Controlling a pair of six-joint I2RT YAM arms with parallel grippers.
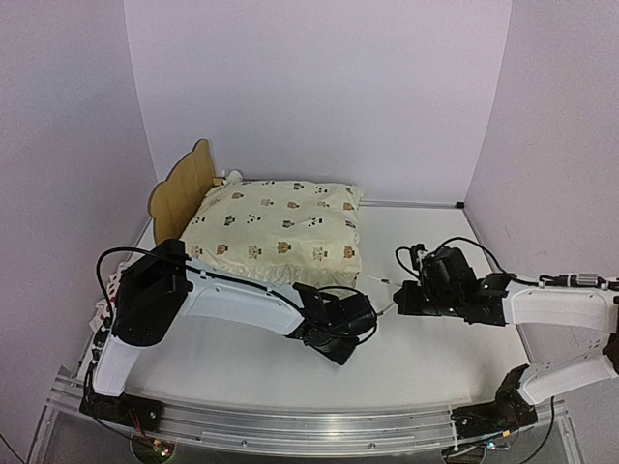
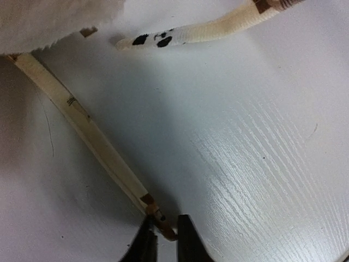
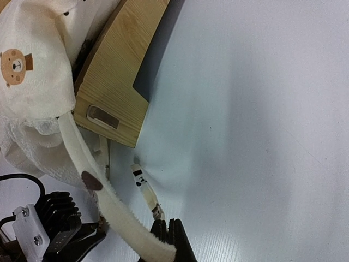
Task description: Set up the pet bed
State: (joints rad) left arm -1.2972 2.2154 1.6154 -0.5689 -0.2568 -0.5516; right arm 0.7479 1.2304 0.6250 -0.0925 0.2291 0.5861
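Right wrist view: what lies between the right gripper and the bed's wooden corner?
In the right wrist view, a thin cream tie with dark marks runs from the right gripper toward the bed frame, stopping short; a wider cream strap runs alongside.

The cushion [image 1: 276, 232] is showing cream with brown bear faces, its tie strap [image 2: 207, 30] is showing black paw marks, the pet bed [image 3: 117, 71] is showing pale grained wood.

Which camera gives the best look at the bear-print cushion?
The top external view: the whole cushion shows. Right wrist: one corner with a bear face. Left wrist: only a pale edge.
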